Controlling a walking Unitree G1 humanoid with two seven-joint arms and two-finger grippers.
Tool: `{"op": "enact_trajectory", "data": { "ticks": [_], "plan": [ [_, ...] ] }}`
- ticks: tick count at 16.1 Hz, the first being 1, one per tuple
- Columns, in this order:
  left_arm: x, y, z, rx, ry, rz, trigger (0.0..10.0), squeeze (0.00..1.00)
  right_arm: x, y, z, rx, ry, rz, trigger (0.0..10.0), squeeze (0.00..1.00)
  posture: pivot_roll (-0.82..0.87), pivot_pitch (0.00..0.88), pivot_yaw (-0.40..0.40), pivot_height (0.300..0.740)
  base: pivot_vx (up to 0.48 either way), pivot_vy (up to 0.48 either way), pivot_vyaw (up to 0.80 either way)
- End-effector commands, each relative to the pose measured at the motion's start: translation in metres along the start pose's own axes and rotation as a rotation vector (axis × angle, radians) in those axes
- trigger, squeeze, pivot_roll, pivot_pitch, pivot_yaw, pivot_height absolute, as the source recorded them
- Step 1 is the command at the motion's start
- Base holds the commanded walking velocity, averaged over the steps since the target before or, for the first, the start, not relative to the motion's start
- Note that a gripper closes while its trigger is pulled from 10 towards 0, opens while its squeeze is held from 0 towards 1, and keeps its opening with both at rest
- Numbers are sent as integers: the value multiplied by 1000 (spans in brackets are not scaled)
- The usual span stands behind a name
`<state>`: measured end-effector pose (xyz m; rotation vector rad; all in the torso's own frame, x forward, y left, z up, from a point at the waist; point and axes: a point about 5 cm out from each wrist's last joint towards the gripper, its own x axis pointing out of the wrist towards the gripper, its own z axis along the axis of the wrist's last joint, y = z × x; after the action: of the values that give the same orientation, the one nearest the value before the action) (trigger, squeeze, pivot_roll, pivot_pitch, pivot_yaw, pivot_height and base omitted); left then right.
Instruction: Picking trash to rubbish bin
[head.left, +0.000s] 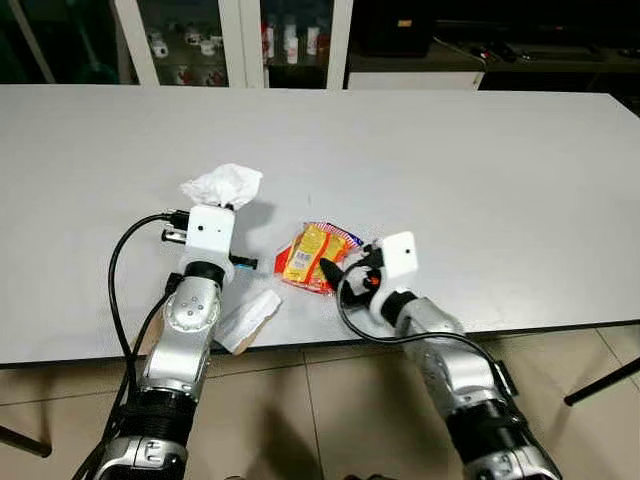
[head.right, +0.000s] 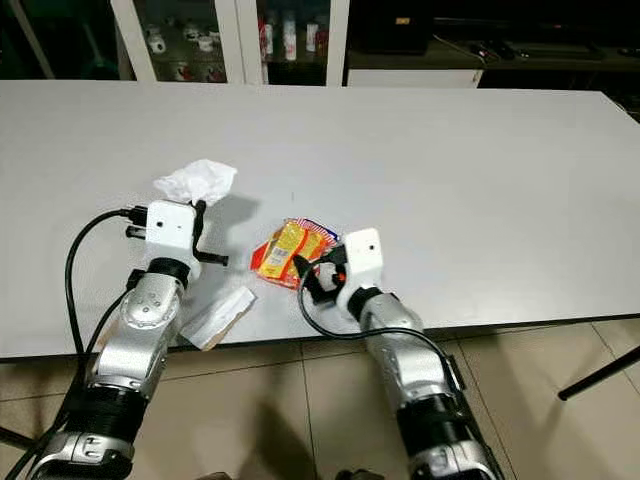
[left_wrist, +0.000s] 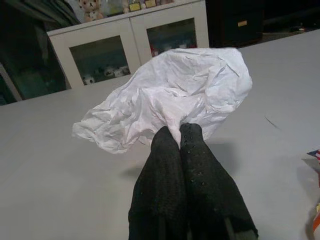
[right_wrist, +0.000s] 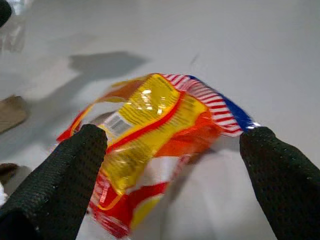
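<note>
Crinkly foil snack wrapper (head.left: 313, 257), yellow, orange and red, lying flat near the front edge of the grey table (head.left: 480, 180). Right gripper (right_wrist: 175, 165) low before it, fingers (right_wrist: 65, 175) spread wide to either side of the wrapper, not yet touching. Probably very light, thin and slippery, likely to slide or buckle under a push; best pinched at a raised, puckered edge rather than across the flat middle. White crumpled tissue (left_wrist: 170, 95) pinched between the closed fingers of the left gripper (left_wrist: 180, 135), lifted above the table beside the wrapper; soft, weightless, safe in a firm pinch. Flat paper scrap (head.left: 245, 318) at the table's front edge, beside the left arm. Glass-door cabinet (head.left: 240, 40) beyond the far edge.
</note>
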<state>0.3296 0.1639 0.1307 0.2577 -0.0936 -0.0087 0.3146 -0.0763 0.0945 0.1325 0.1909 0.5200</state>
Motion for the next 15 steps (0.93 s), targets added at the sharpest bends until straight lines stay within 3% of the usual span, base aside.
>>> {"op": "enact_trajectory", "data": {
  "ticks": [1,8,15],
  "plan": [
    [-1,-3,2,4,2,-29,10000,0,3,-1,2,16,-8,-5,10000,0,31,58,-32,740,0,0,0],
    [-9,-1,5,15,3,-51,10000,0,19,15,-8,52,6,14,10000,0,66,87,-11,740,0,0,0],
    [-22,1,7,34,26,-78,10000,0,24,23,-23,62,42,14,10000,0,96,145,15,740,0,0,0]
  ]
}}
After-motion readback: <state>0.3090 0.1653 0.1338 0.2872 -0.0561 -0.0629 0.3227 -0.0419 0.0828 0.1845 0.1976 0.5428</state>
